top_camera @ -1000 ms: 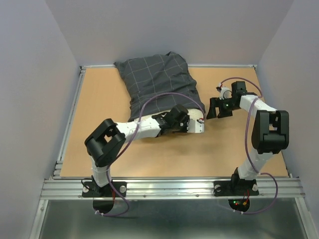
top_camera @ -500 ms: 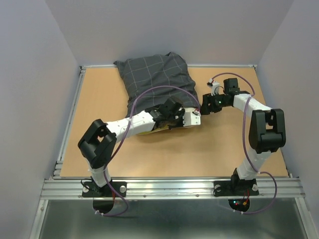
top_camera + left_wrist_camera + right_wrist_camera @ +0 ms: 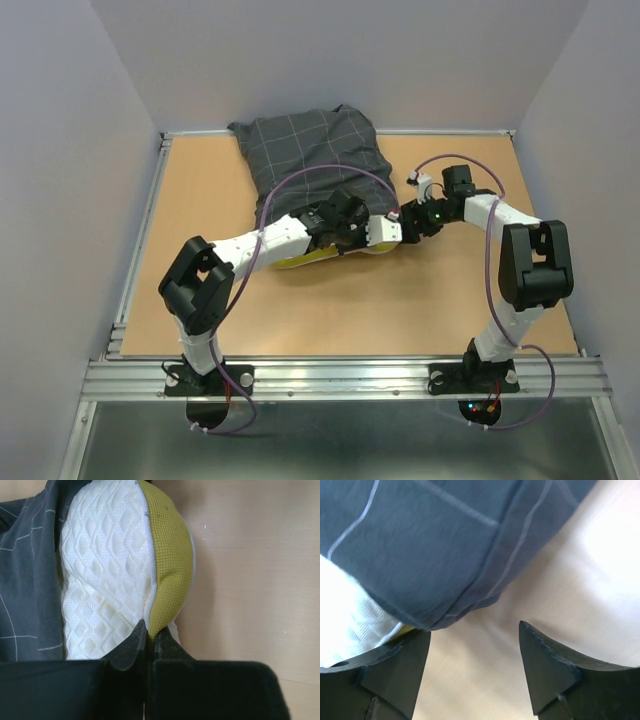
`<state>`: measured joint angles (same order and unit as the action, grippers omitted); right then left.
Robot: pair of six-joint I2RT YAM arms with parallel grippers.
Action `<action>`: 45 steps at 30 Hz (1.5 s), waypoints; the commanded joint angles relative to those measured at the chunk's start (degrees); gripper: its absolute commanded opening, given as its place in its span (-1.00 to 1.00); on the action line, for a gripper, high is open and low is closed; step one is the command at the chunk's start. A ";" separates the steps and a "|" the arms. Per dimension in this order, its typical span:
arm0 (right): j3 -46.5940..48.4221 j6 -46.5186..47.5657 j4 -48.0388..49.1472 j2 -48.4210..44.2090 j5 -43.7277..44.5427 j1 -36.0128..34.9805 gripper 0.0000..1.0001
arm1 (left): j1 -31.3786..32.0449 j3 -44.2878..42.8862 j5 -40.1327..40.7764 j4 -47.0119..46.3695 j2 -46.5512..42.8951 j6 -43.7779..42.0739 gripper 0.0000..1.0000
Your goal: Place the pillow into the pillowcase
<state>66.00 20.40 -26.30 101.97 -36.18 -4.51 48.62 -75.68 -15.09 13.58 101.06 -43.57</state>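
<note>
The pillow is lying mostly inside the pillowcase toward the far side of the table. Only its near end is poking out of the cloth's open mouth, showing white quilting and the yellow band. We are pinching that exposed end with our left gripper, whose jaws are drawn nearly together on the seam where white meets yellow. Our right gripper is hovering just beside the pillowcase's dark hem with its jaws spread wide. It is gripping nothing, and bare tabletop is showing between the fingers.

As we judge it, we are working on the last stretch of stuffing. To do it well, the right jaws should be closing on the hem alone, not on the cushion under it. They should then be drawing the cloth over the end while the left is pushing the corner inward. A pinch this shallow may be slipping off the soft edge.
</note>
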 commanded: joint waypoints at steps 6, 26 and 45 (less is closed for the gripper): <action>0.63 -1.58 5.10 -0.81 4.00 -2.08 0.41 | -0.72 -4.92 -2.22 0.30 -0.59 0.68 -1.00; -10.01 -3.70 -5.32 -26.62 -12.05 -1.99 -0.99 | -5.02 -15.28 10.51 -6.37 8.98 21.76 -1.00; 0.26 -4.75 -21.86 -27.36 -13.21 1.00 -0.99 | -6.62 -9.32 0.92 -20.54 5.48 33.87 0.16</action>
<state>59.61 17.02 -44.23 73.12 -43.92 -3.66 43.68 -85.93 -3.40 -0.19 111.66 -4.54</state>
